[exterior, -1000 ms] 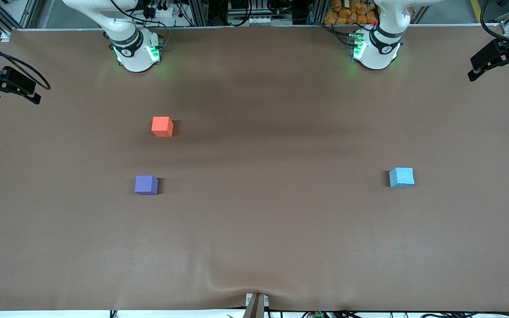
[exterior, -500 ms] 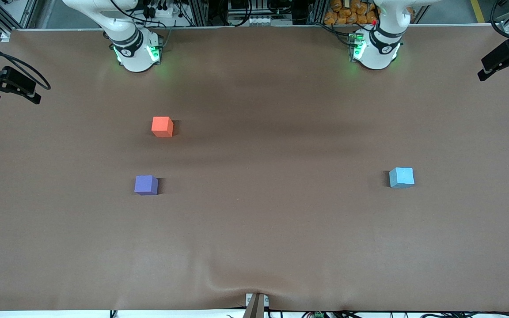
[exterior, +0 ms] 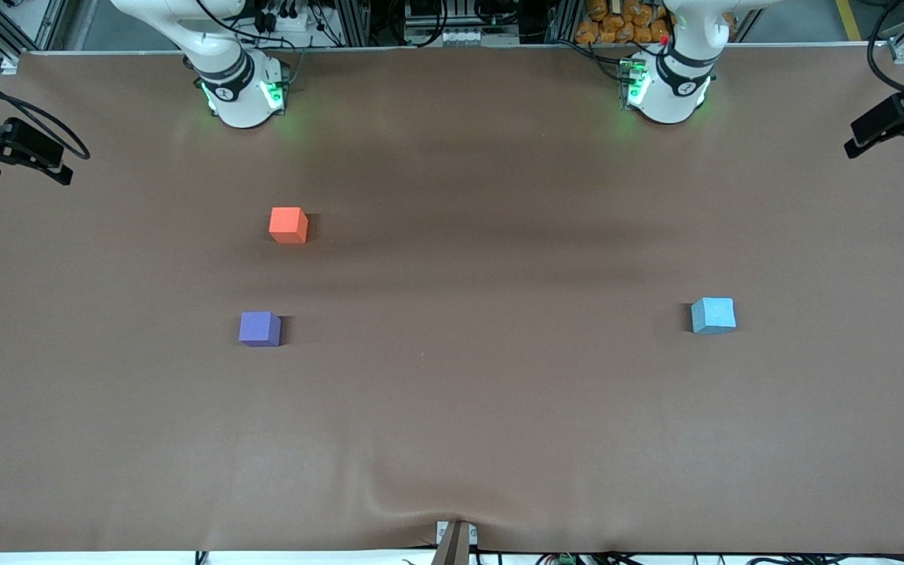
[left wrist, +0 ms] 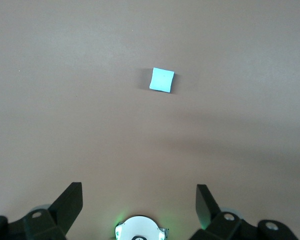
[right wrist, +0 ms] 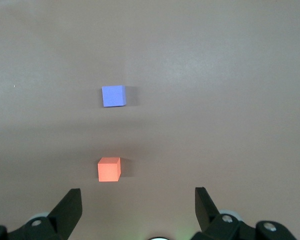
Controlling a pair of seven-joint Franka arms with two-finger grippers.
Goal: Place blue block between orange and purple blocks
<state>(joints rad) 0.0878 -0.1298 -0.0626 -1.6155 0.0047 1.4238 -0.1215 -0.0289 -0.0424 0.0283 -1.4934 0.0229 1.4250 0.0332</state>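
The blue block (exterior: 713, 315) lies alone toward the left arm's end of the table. The orange block (exterior: 289, 225) and the purple block (exterior: 260, 328) lie toward the right arm's end, the purple one nearer the front camera, with a gap of bare table between them. High over its own base, my left gripper (left wrist: 139, 187) is open and empty, and the blue block (left wrist: 162, 80) lies well ahead of it. My right gripper (right wrist: 137, 191) is also open and empty, high over the table, with the orange block (right wrist: 109, 169) and the purple block (right wrist: 113, 96) below it. Both grippers show in the front view.
The brown table cover (exterior: 468, 408) has a wrinkle at its edge nearest the front camera. The right arm's base (exterior: 240, 90) and the left arm's base (exterior: 668, 86) stand along the table's edge farthest from that camera. My left gripper with its cables (exterior: 895, 118) hangs at the left arm's end, my right gripper at the right arm's end.
The three blocks have not moved. My left gripper has shifted a little toward the table's edge.
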